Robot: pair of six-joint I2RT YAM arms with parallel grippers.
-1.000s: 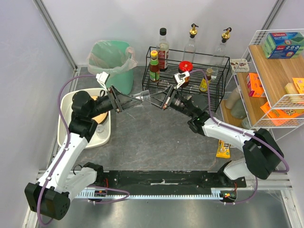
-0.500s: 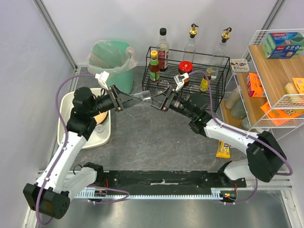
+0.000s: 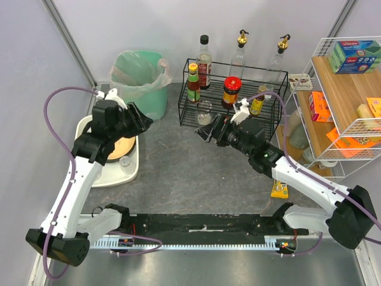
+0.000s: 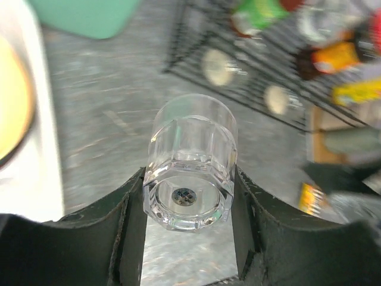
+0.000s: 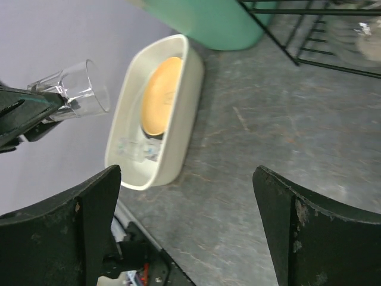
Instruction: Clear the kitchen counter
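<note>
A clear faceted glass (image 4: 190,173) lies sideways in my left gripper (image 4: 189,199), base toward the camera, with both black fingers pressed on its sides. In the top view the left gripper (image 3: 140,119) hangs over the right rim of the white tub (image 3: 128,170). The right wrist view shows the same glass (image 5: 77,92) held in the air above the tub (image 5: 178,107). My right gripper (image 3: 208,130) stands wide open with nothing in it, above the dark grey kitchen counter (image 3: 196,173) in front of the rack. Its jaws (image 5: 187,214) frame bare counter.
An orange plate (image 3: 122,148) lies in the tub. A green bin (image 3: 140,71) stands behind it. The black wire rack (image 3: 238,101) holds bottles and jars. A yellow packet (image 3: 278,187) lies on the counter at right. A white wire shelf (image 3: 345,107) fills the right edge.
The right gripper opened off the glass and drew back to the right. The left arm swung left with the glass, from mid-counter to over the tub's edge.
</note>
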